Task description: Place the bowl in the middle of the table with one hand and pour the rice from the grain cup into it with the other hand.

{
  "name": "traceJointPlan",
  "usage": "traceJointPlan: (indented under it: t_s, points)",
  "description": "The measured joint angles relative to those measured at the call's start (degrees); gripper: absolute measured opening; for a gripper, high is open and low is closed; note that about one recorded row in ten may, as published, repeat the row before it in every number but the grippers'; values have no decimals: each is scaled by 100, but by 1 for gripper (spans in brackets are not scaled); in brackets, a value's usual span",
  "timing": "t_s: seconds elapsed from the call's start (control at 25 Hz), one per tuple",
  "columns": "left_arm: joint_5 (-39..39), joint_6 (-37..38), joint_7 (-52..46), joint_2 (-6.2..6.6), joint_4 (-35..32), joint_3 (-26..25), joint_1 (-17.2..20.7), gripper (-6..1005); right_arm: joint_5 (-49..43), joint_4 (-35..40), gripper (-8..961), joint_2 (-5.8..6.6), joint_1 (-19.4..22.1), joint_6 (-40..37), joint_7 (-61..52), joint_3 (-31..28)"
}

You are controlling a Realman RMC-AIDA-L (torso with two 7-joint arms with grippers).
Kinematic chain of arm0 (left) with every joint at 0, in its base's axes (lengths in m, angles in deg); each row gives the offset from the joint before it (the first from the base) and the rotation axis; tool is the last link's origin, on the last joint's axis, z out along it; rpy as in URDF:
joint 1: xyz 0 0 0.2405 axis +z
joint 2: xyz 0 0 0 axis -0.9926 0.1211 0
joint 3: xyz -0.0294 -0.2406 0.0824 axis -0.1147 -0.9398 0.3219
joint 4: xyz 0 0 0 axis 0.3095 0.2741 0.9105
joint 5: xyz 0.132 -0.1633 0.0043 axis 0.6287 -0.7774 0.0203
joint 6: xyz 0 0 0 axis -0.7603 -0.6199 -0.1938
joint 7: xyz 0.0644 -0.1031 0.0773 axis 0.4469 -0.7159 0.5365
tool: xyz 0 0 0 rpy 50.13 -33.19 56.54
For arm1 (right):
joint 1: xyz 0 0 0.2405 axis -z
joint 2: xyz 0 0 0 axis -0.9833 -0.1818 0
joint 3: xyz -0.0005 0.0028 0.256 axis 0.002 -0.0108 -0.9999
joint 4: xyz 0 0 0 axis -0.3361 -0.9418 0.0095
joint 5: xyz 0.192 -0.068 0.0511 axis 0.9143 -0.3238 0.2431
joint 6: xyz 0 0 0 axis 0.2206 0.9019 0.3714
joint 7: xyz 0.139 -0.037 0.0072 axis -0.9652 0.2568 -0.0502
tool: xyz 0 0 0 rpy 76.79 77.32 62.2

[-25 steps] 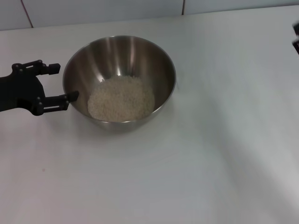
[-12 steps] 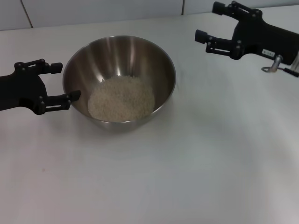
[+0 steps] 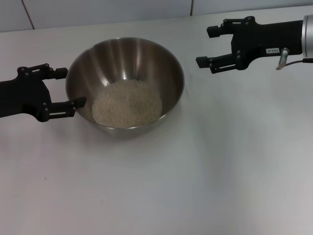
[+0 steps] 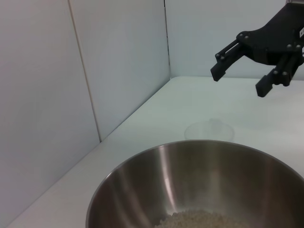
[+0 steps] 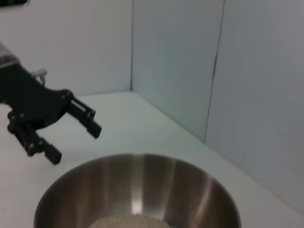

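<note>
The steel bowl (image 3: 146, 56) stands on the white table (image 3: 171, 186), left of its middle, with a heap of rice (image 3: 127, 104) inside. My left gripper (image 3: 70, 88) is open and empty at the bowl's left rim, one finger just at the wall. My right gripper (image 3: 205, 46) is open and empty, above the table to the right of the bowl. The left wrist view shows the bowl (image 4: 142, 185), the rice (image 4: 199, 219) and the right gripper (image 4: 237, 80). The right wrist view shows the bowl (image 5: 190, 190) and the left gripper (image 5: 75, 144). The grain cup does not show in the head view.
A white tiled wall (image 3: 107, 10) runs along the table's far edge. In the left wrist view a faint clear round shape (image 4: 209, 129) lies on the table beyond the bowl; I cannot tell what it is.
My right gripper has come into view from the right and moved left toward the bowl, open and empty. My left gripper has hardly moved. The bowl and rice are unchanged.
</note>
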Motion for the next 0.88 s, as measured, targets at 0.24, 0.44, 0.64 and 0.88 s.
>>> traceJointPlan:
  t_s: [0.24,0.44,0.64,0.88]
  points:
    - [5,33,0,1,-8,0,2,806,-10,439,839,12,114,13,-632,516]
    - [5,35,0,1,-18,1,5,806,-20,491,839,8,162,-6,-717,562]
    - [5,35,1,1,-11,0,6,806,-25,562,839,-1,206,11,-758,723]
    - [4,35,7,1,-9,1,6,806,-25,574,840,-5,211,19,-761,751]
